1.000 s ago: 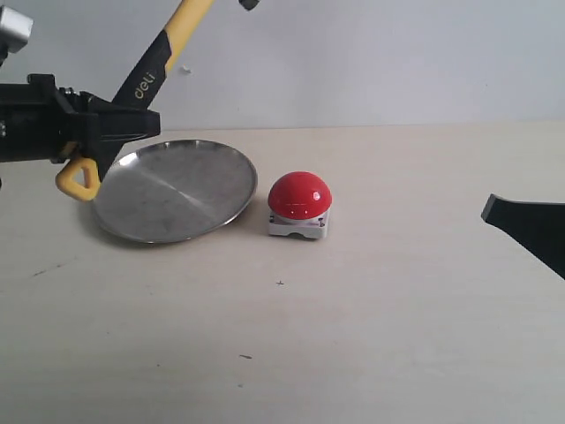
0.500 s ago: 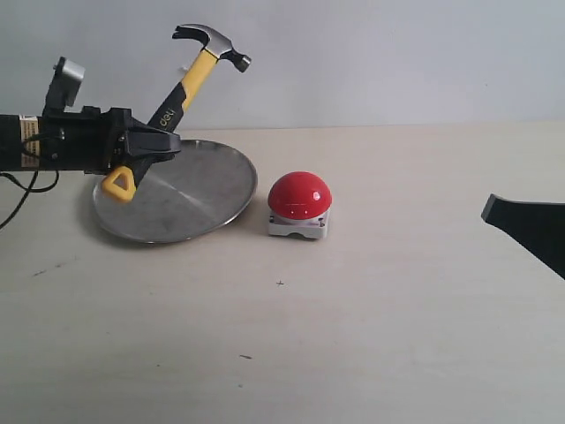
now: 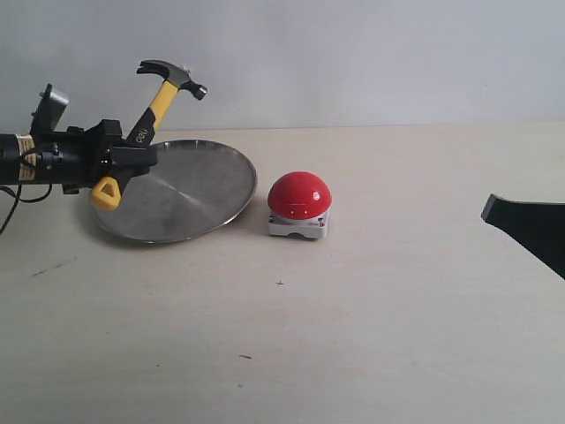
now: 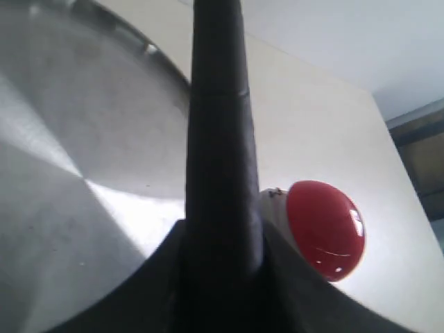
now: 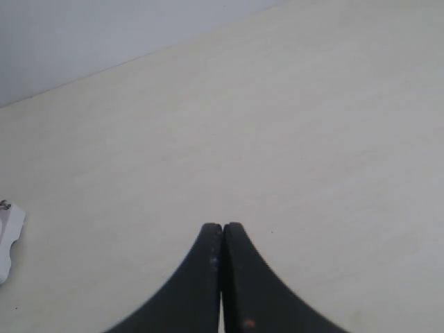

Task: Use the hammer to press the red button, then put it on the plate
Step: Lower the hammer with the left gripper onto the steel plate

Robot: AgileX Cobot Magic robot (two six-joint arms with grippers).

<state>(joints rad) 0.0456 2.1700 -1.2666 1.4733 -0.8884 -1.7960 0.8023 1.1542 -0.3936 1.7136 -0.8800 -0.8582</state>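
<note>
My left gripper (image 3: 131,157) is shut on the hammer (image 3: 154,104), gripping its black handle near the yellow end. The hammer tilts up and to the right, its dark head high above the far left part of the plate (image 3: 194,190). In the left wrist view the handle (image 4: 218,139) runs straight across the shiny plate (image 4: 62,180), with the red button (image 4: 325,229) beyond the rim. On its white base, the red button (image 3: 299,196) sits just right of the plate. At the right edge my right gripper (image 3: 530,225) is well above the table; its fingertips (image 5: 222,229) are pressed together and hold nothing.
The light wooden table (image 3: 371,336) extends in front of the plate and button. A plain grey wall stands behind. A corner of the button's white base (image 5: 7,239) shows in the right wrist view.
My left arm has moved away from the exterior camera and lowered with the hammer, bringing its head into view and down over the plate's left side. The right gripper has not moved.
</note>
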